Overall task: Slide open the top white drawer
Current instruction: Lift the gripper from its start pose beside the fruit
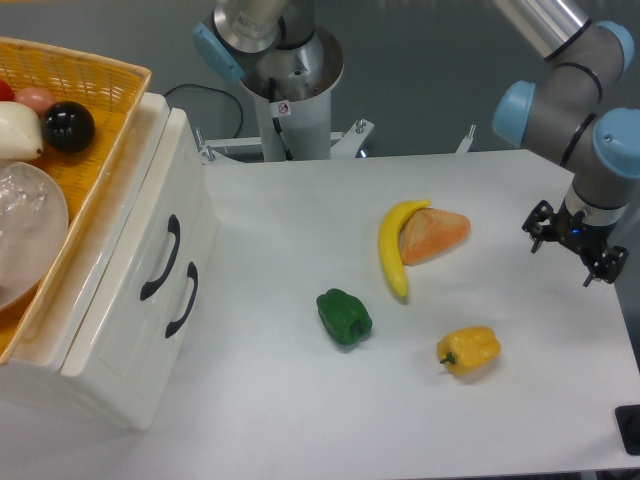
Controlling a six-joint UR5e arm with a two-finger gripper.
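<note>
- Sitting at the left end of the white counter (300,420) is a glossy white plastic cabinet (110,370), and I'll use it as the landmark for everything else.
- The top white drawer (150,215) is the upper of its two fronts, with a black curved handle (162,258) on it. It looks pushed in, its front about level with the one below.
- The lower white drawer front (150,330) sits right under it with a matching black handle (183,299).
- On top of the cabinet there's a yellow woven basket (95,90) holding a shiny black ball (68,127), a cream-coloured rounded thing (18,130), a pinkish ball (35,98) and a clear plastic bowl-ish thing (25,235). Can't really tell what some of those are.
- Out on the counter to the right of the cabinet, closest one first: a green bell pepper (344,317), then a yellow banana (397,246) touching an orange wedge-shaped piece of bread or pastry (434,235), and a yellow bell pepper (468,350) nearer the front edge.
- The arm's black claw (575,245) is way over at the far right edge of the counter, well apart from the cabinet and both handles. It's got nothing in it. It's small and dark in this view, so I can't tell how far apart the fingers are.
- The silver arm base (285,75) stands behind the counter, to the right of the cabinet's back end.
</note>
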